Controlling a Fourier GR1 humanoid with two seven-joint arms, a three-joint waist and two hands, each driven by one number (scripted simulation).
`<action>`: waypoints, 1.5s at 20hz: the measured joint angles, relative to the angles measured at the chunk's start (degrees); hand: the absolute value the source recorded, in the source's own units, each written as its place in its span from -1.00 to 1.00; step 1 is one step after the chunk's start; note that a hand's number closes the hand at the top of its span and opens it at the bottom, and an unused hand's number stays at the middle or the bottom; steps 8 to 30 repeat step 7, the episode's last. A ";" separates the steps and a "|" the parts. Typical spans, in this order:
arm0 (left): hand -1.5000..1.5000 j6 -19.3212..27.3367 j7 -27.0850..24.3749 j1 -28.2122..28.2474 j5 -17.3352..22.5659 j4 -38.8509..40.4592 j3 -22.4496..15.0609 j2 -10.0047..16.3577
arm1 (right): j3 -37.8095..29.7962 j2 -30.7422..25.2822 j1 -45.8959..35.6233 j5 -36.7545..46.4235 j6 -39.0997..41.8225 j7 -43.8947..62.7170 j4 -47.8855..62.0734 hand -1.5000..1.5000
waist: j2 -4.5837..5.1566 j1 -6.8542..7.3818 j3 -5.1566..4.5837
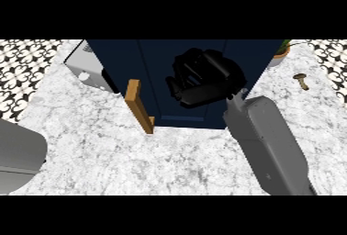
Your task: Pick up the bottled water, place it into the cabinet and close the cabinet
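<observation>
Task item, bottled water: not seen anywhere in the head view. It may be hidden under the right hand or already inside the cabinet; cannot tell which.
Cabinet [156, 59]: dark blue, at the far side of the table [136, 160], centre of view.
Cabinet door [139, 106]: the dark blue panel across the cabinet front, shut or nearly so, with a wooden handle at its left part.
Right hand [203, 80]: black, showing over the cabinet, in front of the door and just right of its handle. The right forearm [265, 147] runs up to it from the lower right.
Grasp state, right hand: cannot tell, as the black hand merges with the dark cabinet behind it.
Left hand: out of view. Only the left forearm [17, 156] shows, at the left edge and well apart from the door.
Governing relation: the bottle's direction from the hand and its long axis cannot be read. The door's handle lies to the right hand's left, and the right hand is the nearer of the two.
Assessment of step: placing appears to be finished, and the closing step is done or nearly done.
Next move, judged: the door needs at most a last push, then the hand withdraws.
Other items: a grey appliance [88, 66] left of the cabinet, a potted plant [281, 49] and a small brown object [301, 81] to its right.
</observation>
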 measured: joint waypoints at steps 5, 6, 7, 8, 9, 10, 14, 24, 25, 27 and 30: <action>-1.00 0.01 1.73 -0.10 -0.13 -1.65 -0.39 -0.89 | -0.02 -0.38 -1.18 -2.24 1.73 -0.09 1.80 1.00 | -0.12 0.05 0.35; -1.00 0.18 2.11 -0.20 -0.06 -1.74 -0.39 -0.97 | 0.29 -0.52 -1.42 -2.60 1.54 -0.10 1.96 1.00 | -0.08 0.00 0.42; -1.00 0.68 2.56 -0.64 0.35 -1.97 -0.18 -0.63 | 0.47 -0.63 -1.73 -2.97 1.59 -0.24 2.27 1.00 | -0.03 -0.04 0.48; -1.00 0.68 2.56 -0.64 0.35 -1.97 -0.18 -0.63 | 0.47 -0.63 -1.73 -2.97 1.59 -0.24 2.27 1.00 | -0.03 -0.04 0.48; -1.00 0.68 2.56 -0.64 0.35 -1.97 -0.18 -0.63 | 0.47 -0.63 -1.73 -2.97 1.59 -0.24 2.27 1.00 | -0.03 -0.04 0.48; -1.00 0.68 2.56 -0.64 0.35 -1.97 -0.18 -0.63 | 0.47 -0.63 -1.73 -2.97 1.59 -0.24 2.27 1.00 | -0.03 -0.04 0.48; -1.00 0.68 2.56 -0.64 0.35 -1.97 -0.18 -0.63 | 0.47 -0.63 -1.73 -2.97 1.59 -0.24 2.27 1.00 | -0.03 -0.04 0.48; -1.00 0.68 2.56 -0.64 0.35 -1.97 -0.18 -0.63 | 0.47 -0.63 -1.73 -2.97 1.59 -0.24 2.27 1.00 | -0.03 -0.04 0.48; -1.00 0.68 2.56 -0.64 0.35 -1.97 -0.18 -0.63 | 0.47 -0.63 -1.73 -2.97 1.59 -0.24 2.27 1.00 | -0.03 -0.04 0.48; -1.00 0.68 2.56 -0.64 0.35 -1.97 -0.18 -0.63 | 0.47 -0.63 -1.73 -2.97 1.59 -0.24 2.27 1.00 | -0.03 -0.04 0.48; -1.00 0.68 2.56 -0.64 0.35 -1.97 -0.18 -0.63 | 0.47 -0.63 -1.73 -2.97 1.59 -0.24 2.27 1.00 | -0.03 -0.04 0.48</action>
